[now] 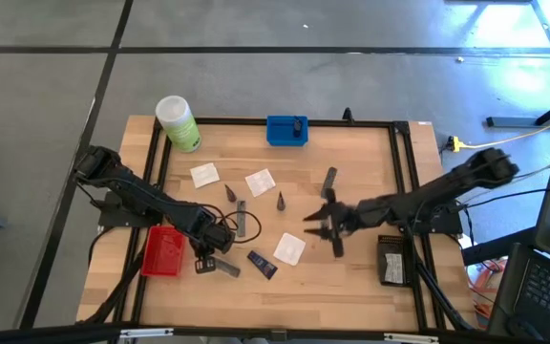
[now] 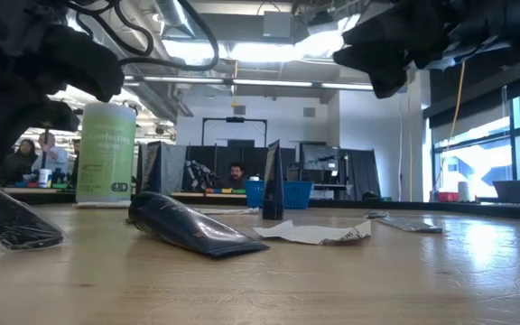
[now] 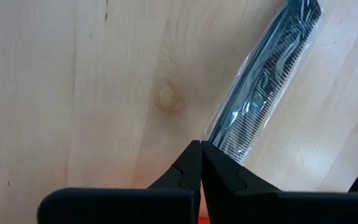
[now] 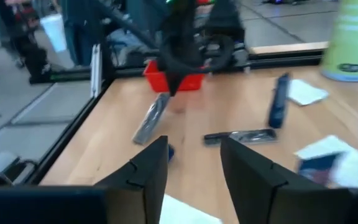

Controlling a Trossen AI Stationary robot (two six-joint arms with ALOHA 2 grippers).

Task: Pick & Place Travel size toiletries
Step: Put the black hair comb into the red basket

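Observation:
The toiletries lie spread on the wooden table [image 1: 351, 277]: white sachets [image 1: 289, 248], dark cones [image 1: 281, 201], a navy tube [image 1: 262, 264] and clear packets with dark combs [image 3: 263, 81]. My left gripper [image 3: 201, 148] is shut and points down beside the red tray [image 1: 163, 250], its tips at one packet's near end. My right gripper [image 4: 194, 162] hovers open above the table's middle [image 1: 315, 227], nearly level and facing the table's left side, with nothing between its fingers. My left gripper's shut fingertips [image 3: 191, 155] stand right at the edge of the clear packet's end [image 3: 219, 134], coming from above. The packet lies flat on the table. Whether the tips touch or pinch its film, I cannot tell.
A big light-green bottle [image 1: 178, 122] stands at the far left corner. A blue tray [image 1: 286, 130] sits at the far edge and a black tray [image 1: 391, 258] near the right edge. A black frame runs round the table. Beyond the table is a room with people.

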